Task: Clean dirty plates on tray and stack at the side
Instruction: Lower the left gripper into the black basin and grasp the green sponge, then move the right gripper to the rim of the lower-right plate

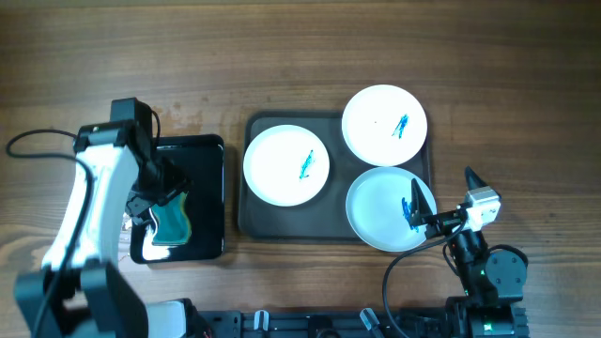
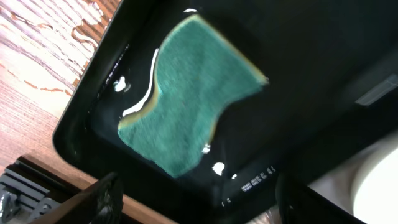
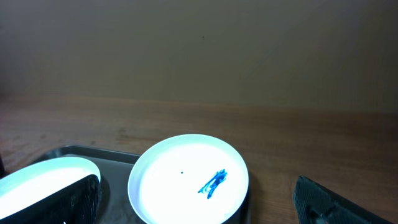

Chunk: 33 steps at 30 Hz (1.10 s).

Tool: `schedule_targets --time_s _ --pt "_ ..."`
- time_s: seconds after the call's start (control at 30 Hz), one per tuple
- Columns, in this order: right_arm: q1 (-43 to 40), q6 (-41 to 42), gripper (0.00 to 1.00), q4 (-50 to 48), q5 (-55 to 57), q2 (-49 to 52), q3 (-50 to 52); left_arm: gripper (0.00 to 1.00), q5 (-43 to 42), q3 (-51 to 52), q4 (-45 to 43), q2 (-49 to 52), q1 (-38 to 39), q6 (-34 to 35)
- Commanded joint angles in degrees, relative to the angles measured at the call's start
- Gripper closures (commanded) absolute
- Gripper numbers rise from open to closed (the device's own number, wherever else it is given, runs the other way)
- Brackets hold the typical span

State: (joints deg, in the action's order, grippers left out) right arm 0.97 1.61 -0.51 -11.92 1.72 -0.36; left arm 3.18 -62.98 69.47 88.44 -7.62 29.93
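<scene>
Now, left gripper (image 2: 199, 198) and right gripper (image 3: 199, 199) both gape empty; a skewed pinch may skid the sponge (image 2: 193, 93) away

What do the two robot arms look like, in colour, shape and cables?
The left arm has white shells with black joints and a looping black cable. The right arm is black with a pale wrist block. Both have black jaws.
</scene>
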Motion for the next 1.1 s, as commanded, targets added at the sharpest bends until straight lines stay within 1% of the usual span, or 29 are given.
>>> schedule_targets --time_s 0.0,0.17,0.23,0.33,0.37,0.4,0.43,0.47,0.53,0.57,0.6,0.63,0.87,1.07 --pt "-0.17 -0.09 0.0 -0.33 0.28 0.07 0.07 0.32 3.37 -0.79 -0.96 5.77 -0.81 1.01" --pt "-0.17 -0.09 0.0 -0.33 0.28 0.07 0.07 0.32 3.78 0.55 -4.0 8.17 -0.81 0.98" --pt "-0.17 -0.09 0.01 -0.33 0.28 0.07 0.07 0.3 3.78 1.81 -5.05 8.17 -0.81 0.48" --pt "-0.17 -0.07 0.0 -0.33 0.28 0.07 0.07 0.35 3.76 2.01 -5.68 8.15 -0.81 -0.33" --pt "-0.17 -0.07 0.0 -0.33 0.28 0.07 0.07 0.33 3.76 2.01 -5.62 8.15 -0.81 -0.31" --pt "-0.17 -0.09 0.0 -0.33 0.28 0.07 0.07 0.27 3.76 2.01 -5.6 8.15 -0.81 -0.31" --pt "-0.17 -0.09 0.01 -0.33 0.28 0.07 0.07 0.17 3.76 2.01 -5.6 8.15 -0.81 -0.31" --pt "-0.17 -0.04 0.0 -0.33 0.28 0.07 0.07 0.0 3.76 2.01 -5.6 8.15 -0.81 -0.31" --pt "-0.17 -0.09 0.0 -0.33 0.28 0.07 0.07 0.01 3.76 2.01 -5.55 8.15 -0.81 -0.33" --pt "-0.17 -0.09 0.0 -0.33 0.28 0.07 0.07 0.04 3.76 2.01 -5.55 8.15 -0.81 -0.33" --pt "-0.17 -0.07 0.0 -0.33 0.28 0.07 0.07 0.04 3.72 2.01 -5.6 8.15 -0.81 -0.31" --pt "-0.17 -0.09 0.0 -0.33 0.28 0.07 0.07 0.0 3.72 2.01 -5.57 8.15 -0.81 -0.31" --pt "-0.17 -0.07 0.0 -0.33 0.28 0.07 0.07 0.0 3.72 2.01 -7.37 8.15 -0.81 -0.26" --pt "-0.17 0.04 0.0 -0.33 0.28 0.07 0.07 0.0 3.72 2.01 -7.15 8.15 -0.81 -0.28"
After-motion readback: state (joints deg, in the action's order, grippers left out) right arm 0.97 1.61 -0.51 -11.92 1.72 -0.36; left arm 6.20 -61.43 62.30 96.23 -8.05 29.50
